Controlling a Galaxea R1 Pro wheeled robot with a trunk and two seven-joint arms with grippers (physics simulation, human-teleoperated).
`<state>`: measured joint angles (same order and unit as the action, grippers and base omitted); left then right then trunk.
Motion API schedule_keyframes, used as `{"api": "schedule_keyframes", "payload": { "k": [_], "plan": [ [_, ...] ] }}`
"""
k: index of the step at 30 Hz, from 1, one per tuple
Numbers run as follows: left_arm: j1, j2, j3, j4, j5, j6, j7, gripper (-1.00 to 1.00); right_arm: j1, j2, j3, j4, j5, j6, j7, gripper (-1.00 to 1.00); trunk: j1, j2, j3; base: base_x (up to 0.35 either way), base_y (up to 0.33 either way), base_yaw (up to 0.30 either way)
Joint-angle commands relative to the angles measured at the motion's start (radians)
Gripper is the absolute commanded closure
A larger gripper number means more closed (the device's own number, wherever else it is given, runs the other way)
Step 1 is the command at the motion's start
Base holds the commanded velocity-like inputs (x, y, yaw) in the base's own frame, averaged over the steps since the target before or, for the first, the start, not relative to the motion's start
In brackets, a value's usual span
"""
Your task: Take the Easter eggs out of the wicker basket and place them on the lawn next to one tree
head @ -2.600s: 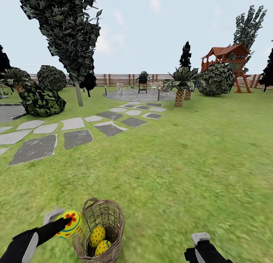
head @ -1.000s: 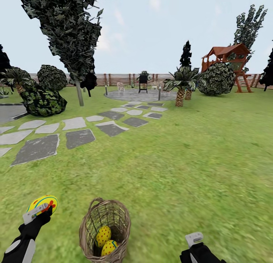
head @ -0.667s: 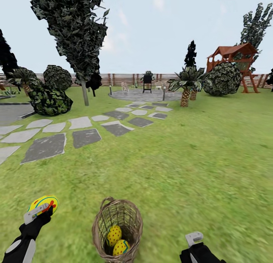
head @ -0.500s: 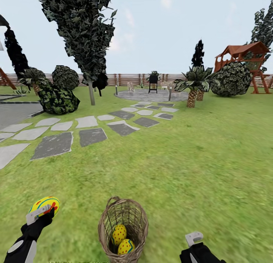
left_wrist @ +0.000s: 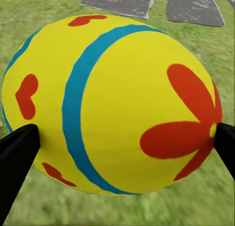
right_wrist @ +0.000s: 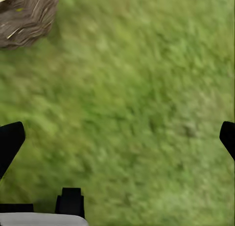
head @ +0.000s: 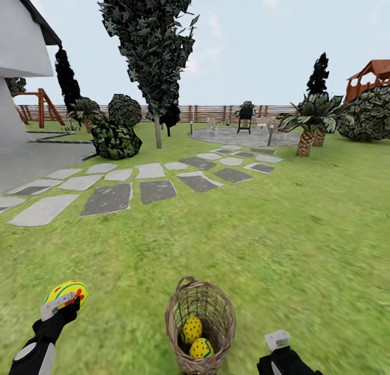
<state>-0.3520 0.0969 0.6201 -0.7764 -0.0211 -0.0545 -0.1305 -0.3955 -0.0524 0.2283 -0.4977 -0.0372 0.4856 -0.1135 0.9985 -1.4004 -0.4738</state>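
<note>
My left gripper is shut on one Easter egg, held low over the lawn at the head view's lower left. In the left wrist view that yellow egg with a blue band and red flower sits between the black fingertips. The wicker basket stands on the grass between my arms, with two Easter eggs inside. My right gripper hovers right of the basket, open and empty; the basket's rim shows near it. The tree is in view ahead.
Grey stepping stones cross the grass ahead to a round patio. A tall slim-trunked dark conifer, bushes and palms stand beyond. A white house wall is at the far left, a slat fence behind.
The left gripper carried its egg away from the basket's rim, out to the left. Since then the camera has turned left: the basket and garden shifted right, and a house wall came into view.
</note>
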Motion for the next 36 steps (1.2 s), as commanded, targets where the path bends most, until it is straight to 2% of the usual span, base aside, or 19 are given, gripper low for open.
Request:
{"api": "schedule_keyframes", "payload": {
  "k": [1,7,26,30,36],
  "plan": [
    [-0.002,-0.002,0.004,0.002,-0.003,-0.003,-0.008,1.0,0.0,-0.002,0.007,-0.002,-0.004,0.007,-0.006,-1.0,0.0,-0.001,-0.001,-0.17,0.287,0.297],
    [-0.001,-0.006,0.003,0.008,-0.003,0.003,-0.008,1.0,0.0,-0.001,0.008,-0.002,-0.004,0.007,-0.006,-1.0,0.0,-0.001,-0.001,-0.184,0.211,0.297],
    [-0.002,-0.008,0.003,0.008,-0.002,0.004,-0.008,1.0,0.0,-0.007,0.005,-0.005,-0.004,0.007,-0.006,-1.0,0.0,-0.001,-0.001,-0.004,0.003,0.297],
    [-0.001,-0.02,0.003,0.008,-0.002,0.004,-0.008,1.0,0.0,-0.009,0.004,-0.005,-0.004,0.007,-0.006,-1.0,0.0,-0.001,-0.001,0.0,0.0,0.297],
    [-0.002,-0.021,0.003,0.008,-0.002,0.004,-0.008,1.0,0.0,-0.01,0.004,-0.005,-0.005,0.007,-0.006,-1.0,0.0,-0.001,-0.001,0.0,0.0,0.297]
  ]
}}
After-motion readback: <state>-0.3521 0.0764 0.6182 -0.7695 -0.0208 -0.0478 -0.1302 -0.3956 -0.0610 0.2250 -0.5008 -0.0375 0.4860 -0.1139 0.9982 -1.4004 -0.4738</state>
